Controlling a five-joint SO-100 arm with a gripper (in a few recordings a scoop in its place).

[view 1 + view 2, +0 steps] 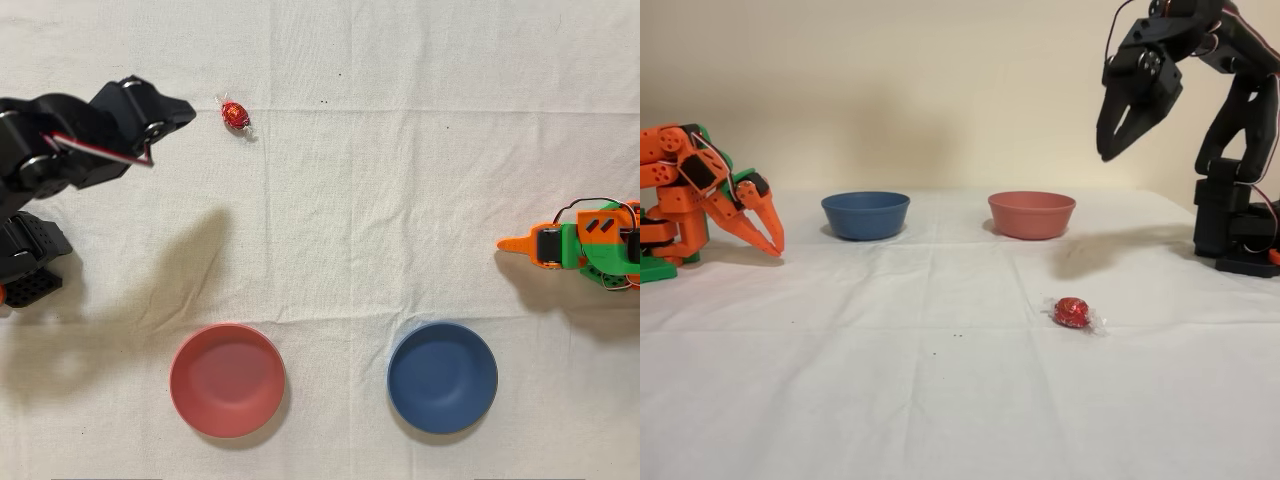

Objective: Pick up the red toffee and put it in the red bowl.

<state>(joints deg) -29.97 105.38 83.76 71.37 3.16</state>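
Reaching toward the sweet is, by my reading, the step in hand: nothing is gripped yet. The pincer [1118,135] hangs high above the desk [890,400], its two fingers shut and empty. In the overhead view the red toffee [235,117] lies on the cloth at about 3 o'clock from the pincer tip [185,112], near but apart. The red bowl [227,380] sits empty toward 6 o'clock of the toffee, well apart. Next the pincer likely must descend, straddle the foil ball and close.
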